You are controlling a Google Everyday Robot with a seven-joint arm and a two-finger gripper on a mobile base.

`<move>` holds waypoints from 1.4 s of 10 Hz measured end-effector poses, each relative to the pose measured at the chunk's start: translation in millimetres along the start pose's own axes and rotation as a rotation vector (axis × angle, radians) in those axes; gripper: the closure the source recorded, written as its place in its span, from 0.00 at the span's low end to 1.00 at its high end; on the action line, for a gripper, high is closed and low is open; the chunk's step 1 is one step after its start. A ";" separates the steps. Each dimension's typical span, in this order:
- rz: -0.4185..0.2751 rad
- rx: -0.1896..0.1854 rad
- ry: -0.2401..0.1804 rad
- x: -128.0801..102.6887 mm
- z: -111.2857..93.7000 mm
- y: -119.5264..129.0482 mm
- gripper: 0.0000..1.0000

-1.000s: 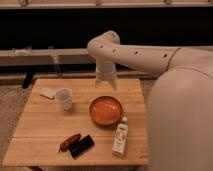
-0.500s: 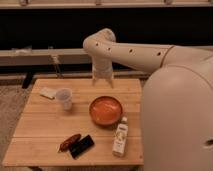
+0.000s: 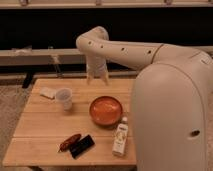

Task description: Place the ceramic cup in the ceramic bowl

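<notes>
The ceramic cup is a small whitish-grey tapered cup standing upright on the left part of the wooden table. The ceramic bowl is wide and orange-red inside and sits near the table's middle, to the right of the cup and apart from it. My gripper hangs from the white arm above the table's far edge, behind the bowl and to the right of the cup. It holds nothing and touches neither.
A white bottle lies on its side in front of the bowl on the right. A black flat object and a reddish-brown item lie near the front edge. A small white piece lies at the far left. My large white body fills the right side.
The arm and gripper have moved to the left along the table's far edge, closer to the cup. The cup, the bowl and the other items have not moved.
</notes>
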 end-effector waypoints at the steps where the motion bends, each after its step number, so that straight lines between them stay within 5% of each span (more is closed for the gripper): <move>1: -0.004 0.002 0.000 0.0 0.0 -1.4 0.35; 14: -0.126 0.010 0.015 -13.5 8.8 79.4 0.35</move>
